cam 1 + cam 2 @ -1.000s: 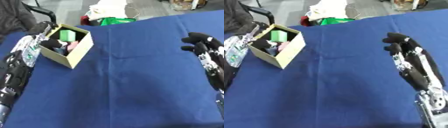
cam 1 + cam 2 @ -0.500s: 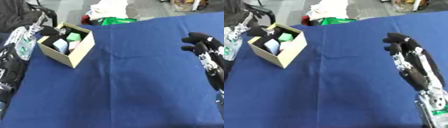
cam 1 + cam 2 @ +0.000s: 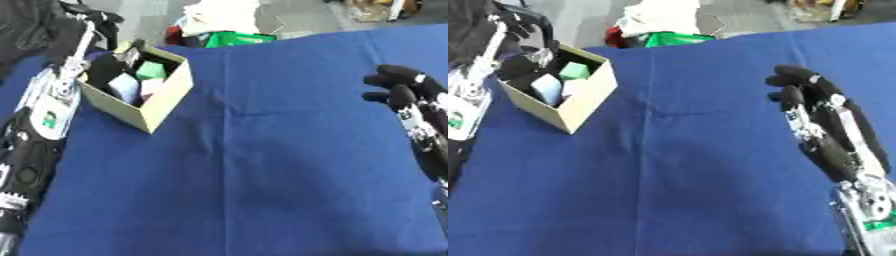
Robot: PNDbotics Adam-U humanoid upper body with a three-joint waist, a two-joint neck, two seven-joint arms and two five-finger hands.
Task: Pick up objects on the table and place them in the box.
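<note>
An open cardboard box (image 3: 164, 104) stands at the far left of the blue cloth (image 3: 262, 170). Inside it lie a green block (image 3: 150, 70), a pale blue block (image 3: 125, 89) and a pinkish piece (image 3: 154, 86). My left hand (image 3: 522, 27) is raised beyond the box's far left corner, fingers spread and holding nothing. Its silver forearm (image 3: 52, 100) runs along the box's left side. My right hand (image 3: 807, 87) hovers over the cloth's right side, fingers relaxed and empty. No loose object shows on the cloth.
Beyond the table's far edge lie a green item (image 3: 232, 38) and a white bundle (image 3: 223, 14) on the floor. Dark fabric (image 3: 26, 25) fills the upper left corner.
My left hand has lifted out of the box and drawn back toward the upper left. The blocks inside the box now show. My right hand has held still.
</note>
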